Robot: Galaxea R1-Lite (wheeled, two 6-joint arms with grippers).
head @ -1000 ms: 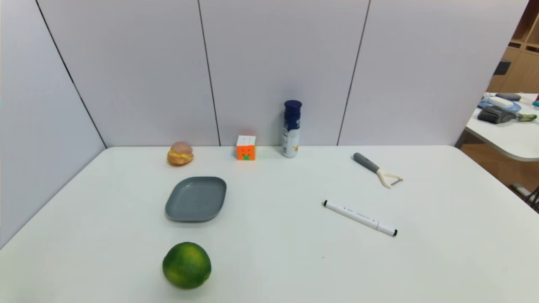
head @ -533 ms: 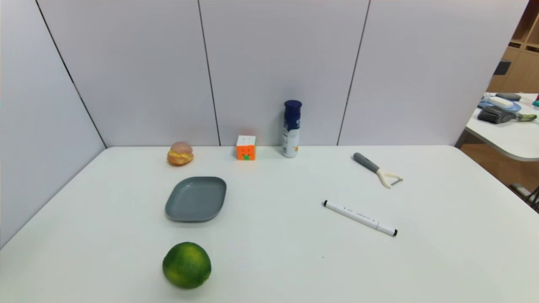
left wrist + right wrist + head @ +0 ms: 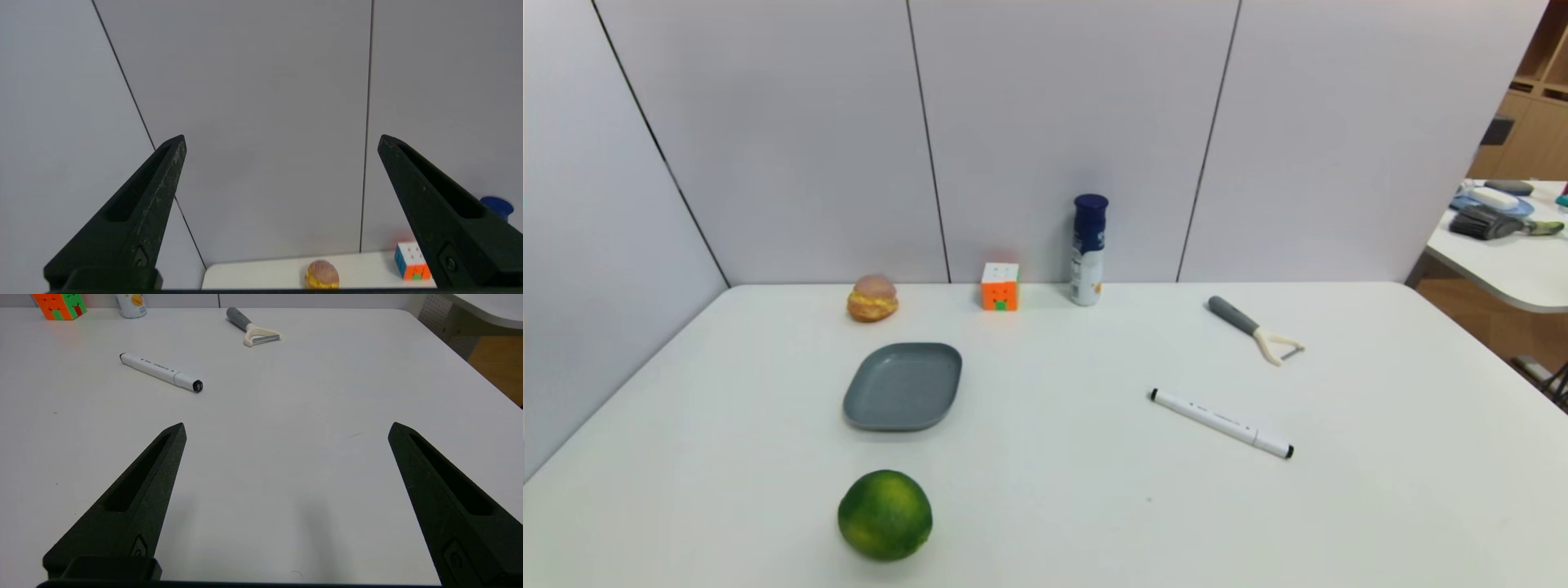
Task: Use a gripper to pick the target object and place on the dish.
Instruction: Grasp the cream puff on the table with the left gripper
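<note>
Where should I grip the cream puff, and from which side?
I'd take the cream puff by its sides around the filling seam, coming from above with the left hand open. It is round and sits upright near the back wall, so a light squeeze seems wise.

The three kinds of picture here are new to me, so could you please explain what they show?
The machine is a two-armed robot. One picture looks down from its head; the other two come from cameras on its wrists.

On the white table are a cream puff, a grey dish, a green fruit, a puzzle cube, a blue-topped bottle, a peeler and a white marker.

Each wrist picture shows that arm's own claw: the left claw faces the back wall, and the right claw is over the table. Both are open and hold nothing. The puff is not yet on the dish.
</note>
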